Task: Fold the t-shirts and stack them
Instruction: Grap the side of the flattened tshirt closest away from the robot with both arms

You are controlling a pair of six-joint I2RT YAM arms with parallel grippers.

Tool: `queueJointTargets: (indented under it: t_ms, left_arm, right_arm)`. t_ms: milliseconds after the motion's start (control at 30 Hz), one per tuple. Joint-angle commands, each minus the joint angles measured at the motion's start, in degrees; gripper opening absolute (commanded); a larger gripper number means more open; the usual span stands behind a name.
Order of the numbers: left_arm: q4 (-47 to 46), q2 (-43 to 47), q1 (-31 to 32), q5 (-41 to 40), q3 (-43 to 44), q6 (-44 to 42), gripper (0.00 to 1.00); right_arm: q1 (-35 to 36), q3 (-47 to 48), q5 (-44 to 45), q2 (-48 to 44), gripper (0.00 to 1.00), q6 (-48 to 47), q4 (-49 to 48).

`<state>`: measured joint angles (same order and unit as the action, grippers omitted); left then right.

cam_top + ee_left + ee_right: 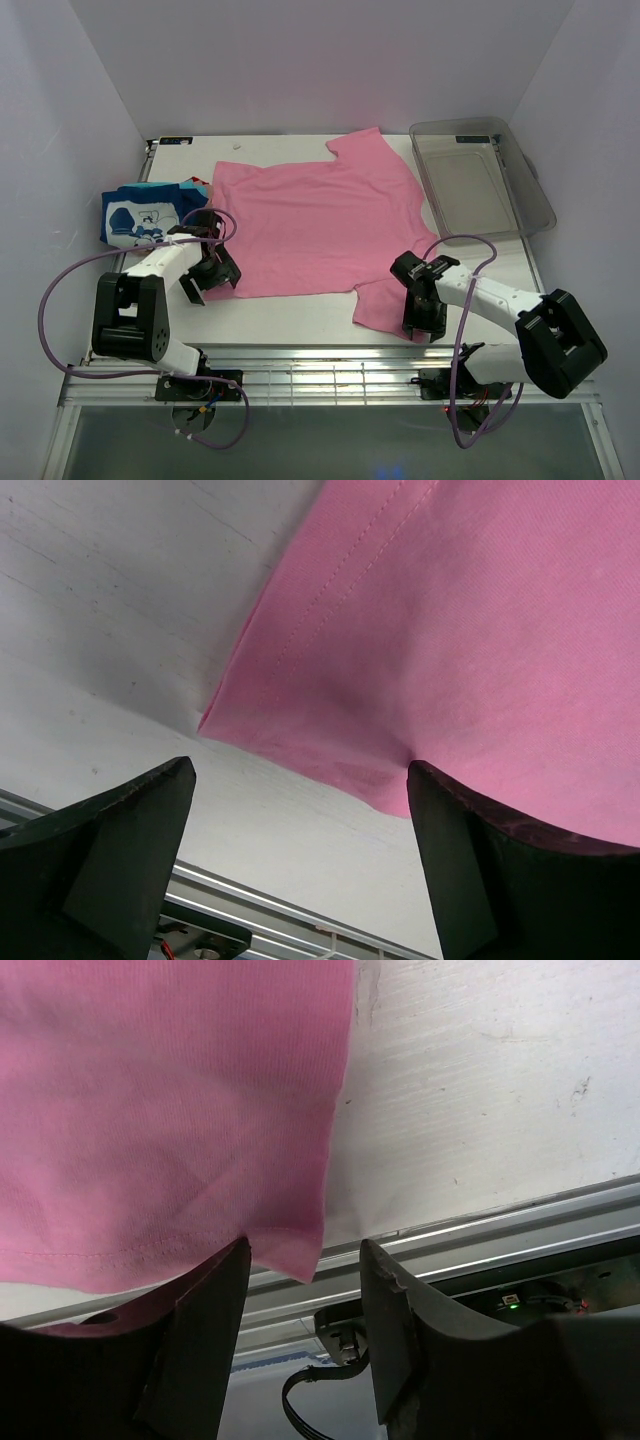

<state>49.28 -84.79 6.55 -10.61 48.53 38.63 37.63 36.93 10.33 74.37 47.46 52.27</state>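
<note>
left jaws wide, right jaws apart, neither holding | pink shirt (315, 225) spread flat | advise pinching hem corner, sleeve evenly

The spread t-shirt (320, 225) lies flat on the bench (300, 318); the folded t-shirts (145, 212) sit just left of it; the bin (478, 190) stands right of it, toward the back; the left gripper (205, 280) is at its near-left corner, the right gripper (420, 315) at its near-right sleeve.
</note>
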Motion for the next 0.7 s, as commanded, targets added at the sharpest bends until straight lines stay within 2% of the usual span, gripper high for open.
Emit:
queueJointTargets:
  t_ms: [0, 67, 100, 167, 200, 267, 667]
  left_arm:
    - [-0.8, 1.1, 0.1, -1.3, 0.0, 0.7, 0.98]
    - [-0.8, 1.4, 0.1, -1.4, 0.0, 0.8, 0.98]
    - [-0.7, 1.5, 0.1, -1.4, 0.0, 0.8, 0.98]
    - [-0.5, 1.7, 0.1, -1.4, 0.1, 0.8, 0.97]
    - [-0.3, 1.7, 0.1, -1.3, 0.2, 0.8, 0.96]
    - [-0.1, 1.8, 0.1, -1.3, 0.2, 1.1, 0.91]
    - [0.1, 0.6, 0.1, -1.5, -1.6, 3.0, 0.68]
  right_arm:
    - [0.3, -0.2, 1.2, 1.7, 0.53, 0.6, -4.4]
    - [0.3, -0.2, 1.0, 2.9, 0.48, 0.3, -5.2]
    - [0.3, -0.2, 1.0, 3.1, 0.37, 0.2, -5.4]
    - [0.3, -0.1, 0.9, 3.7, 0.27, 0.1, -5.4]
    - [0.4, -0.1, 1.1, 3.9, 0.17, -0.1, -5.3]
    - [0.4, 0.0, 1.7, 3.6, 0.08, -0.1, -4.5]
    - [0.4, 2.4, 2.7, 1.1, 0.08, -0.9, -1.4]
